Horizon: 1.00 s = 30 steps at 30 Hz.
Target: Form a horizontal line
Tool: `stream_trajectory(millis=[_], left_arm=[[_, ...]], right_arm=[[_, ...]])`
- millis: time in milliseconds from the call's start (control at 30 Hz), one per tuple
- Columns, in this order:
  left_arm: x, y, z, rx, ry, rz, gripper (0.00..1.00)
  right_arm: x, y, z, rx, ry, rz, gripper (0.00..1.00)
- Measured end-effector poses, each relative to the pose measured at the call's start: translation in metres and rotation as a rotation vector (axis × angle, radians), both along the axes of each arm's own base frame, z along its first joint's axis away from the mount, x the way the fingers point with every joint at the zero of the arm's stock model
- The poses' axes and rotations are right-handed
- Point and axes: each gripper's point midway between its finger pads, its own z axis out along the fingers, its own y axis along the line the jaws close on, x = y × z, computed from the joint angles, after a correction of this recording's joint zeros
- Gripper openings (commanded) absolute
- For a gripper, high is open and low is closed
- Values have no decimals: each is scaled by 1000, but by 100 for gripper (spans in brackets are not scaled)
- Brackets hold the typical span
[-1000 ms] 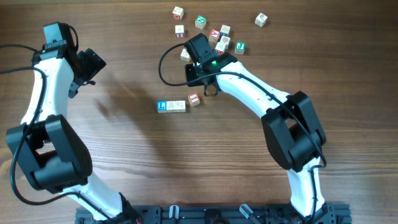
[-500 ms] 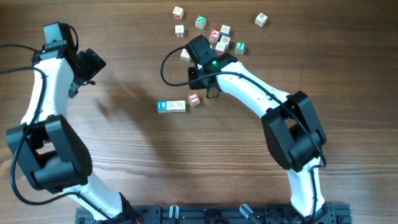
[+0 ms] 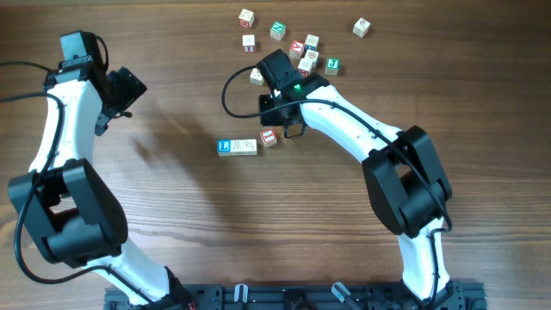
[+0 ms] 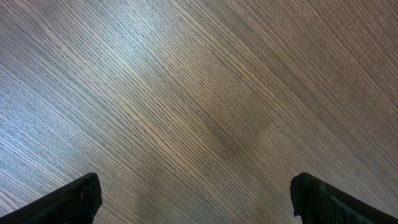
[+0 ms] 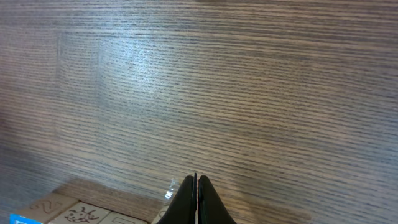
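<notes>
A short row lies mid-table: a blue-faced cube at its left end, then two pale cubes touching it. A red-faced cube sits just off the row's right end, turned and a little farther back. My right gripper is shut and empty, low over the table just behind the red-faced cube. In the right wrist view its closed fingertips are at the bottom edge, with the pale cubes at lower left. My left gripper is open and empty at far left, over bare wood.
Several loose letter cubes lie scattered at the back, among them a green one, a green one, a pale one and a pale one beside my right wrist. A black cable loops by the right arm.
My right gripper has shifted slightly toward the front, staying behind the red-faced cube. The cubes and the left arm have not visibly moved.
</notes>
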Motion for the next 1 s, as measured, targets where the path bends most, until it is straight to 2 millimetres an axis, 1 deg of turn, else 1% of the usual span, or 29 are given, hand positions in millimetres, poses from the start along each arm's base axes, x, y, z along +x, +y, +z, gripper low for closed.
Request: stream_trajectory(millis=[233, 333, 567, 733, 900, 1000], left_arm=[[0, 0, 0, 0, 0, 0, 100], [0, 0, 0, 0, 0, 0, 100], [0, 0, 0, 0, 0, 0, 100], [0, 0, 0, 0, 0, 0, 100], [0, 0, 0, 0, 0, 0, 100], [0, 0, 0, 0, 0, 0, 100]], right_arm=[[-5, -2, -2, 0, 30, -28, 4], [2, 3, 1, 25, 1, -27, 4], [11, 9, 6, 53, -38, -30, 6], [5, 8, 2, 49, -14, -25, 6], [8, 11, 2, 66, -31, -23, 6], [0, 11, -1, 70, 8, -15, 6]])
